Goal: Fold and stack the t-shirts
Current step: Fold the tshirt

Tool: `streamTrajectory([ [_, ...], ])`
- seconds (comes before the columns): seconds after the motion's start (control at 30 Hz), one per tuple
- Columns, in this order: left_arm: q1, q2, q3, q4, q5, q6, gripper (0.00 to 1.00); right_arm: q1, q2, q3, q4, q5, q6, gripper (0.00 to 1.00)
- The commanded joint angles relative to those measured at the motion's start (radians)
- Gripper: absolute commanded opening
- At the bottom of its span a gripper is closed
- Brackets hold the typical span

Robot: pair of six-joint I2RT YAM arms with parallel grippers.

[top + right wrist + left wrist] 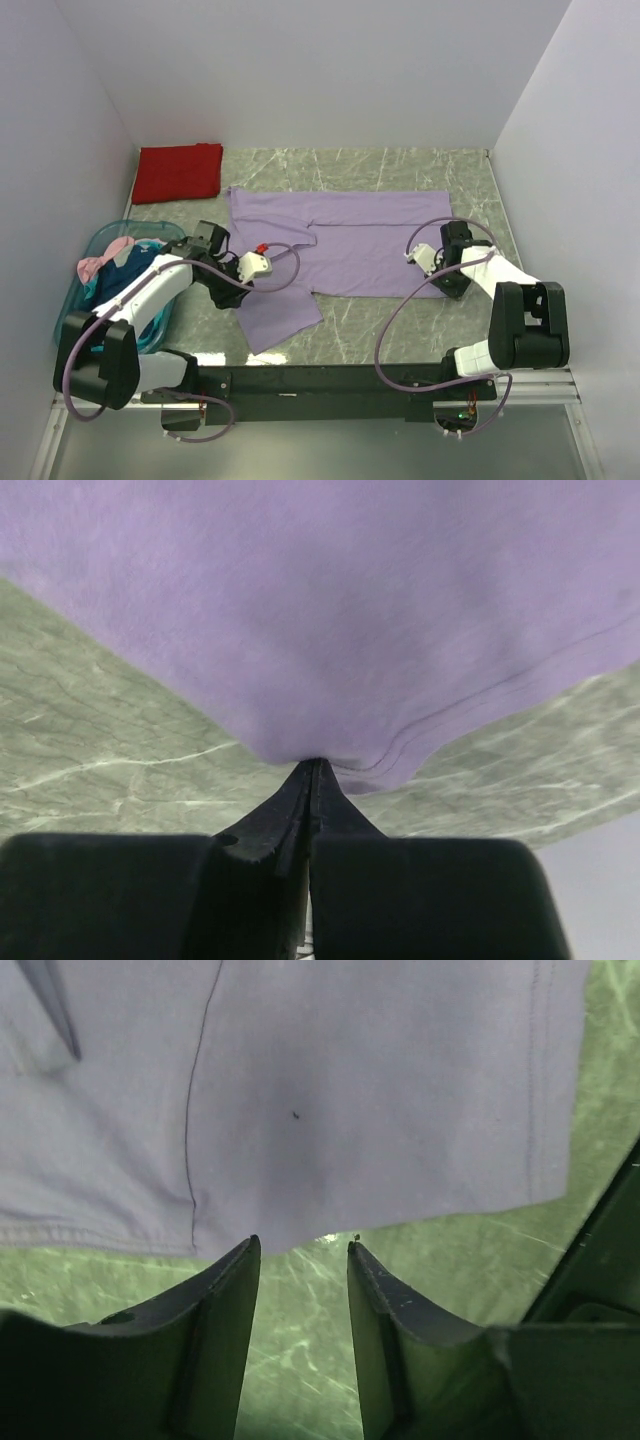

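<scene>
A light purple t-shirt (350, 240) lies spread out flat across the marble table, with one part hanging toward the front at the left. My left gripper (264, 263) is open over its left side. In the left wrist view the fingertips (303, 1245) sit at the cloth's hem (350, 1090), with bare marble between them. My right gripper (417, 256) is shut on the shirt's right edge. In the right wrist view (315, 765) the purple cloth (330, 610) is pinched up into the jaws. A folded red t-shirt (180, 172) lies at the back left.
A translucent teal tub (92, 243) stands at the left with a pink shirt (100, 264) and dark blue cloth (135, 262) in it. White walls close in the table on the left, back and right. The arms' base rail (330, 380) runs along the front.
</scene>
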Motion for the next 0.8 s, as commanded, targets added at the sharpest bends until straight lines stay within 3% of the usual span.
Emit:
streamTrajectory([
  [0.0,-0.06,0.0,-0.027,0.109,-0.087,-0.027,0.46,-0.002,0.008,0.063,-0.007,-0.034,0.008,0.0],
  [0.3,-0.12,0.08,-0.09,0.247,-0.237,-0.045,0.51,-0.001,-0.003,0.084,-0.03,-0.037,-0.003,0.0],
  [0.53,-0.132,0.125,-0.108,0.195,-0.245,-0.011,0.27,-0.004,-0.028,0.093,-0.042,-0.037,-0.015,0.0],
  [0.67,-0.132,0.112,-0.102,0.147,-0.245,-0.011,0.06,-0.005,-0.055,0.093,-0.064,-0.038,-0.023,0.0],
  [0.77,-0.132,0.071,-0.097,0.112,-0.239,-0.011,0.01,-0.008,-0.093,0.076,-0.076,-0.037,-0.038,0.0],
])
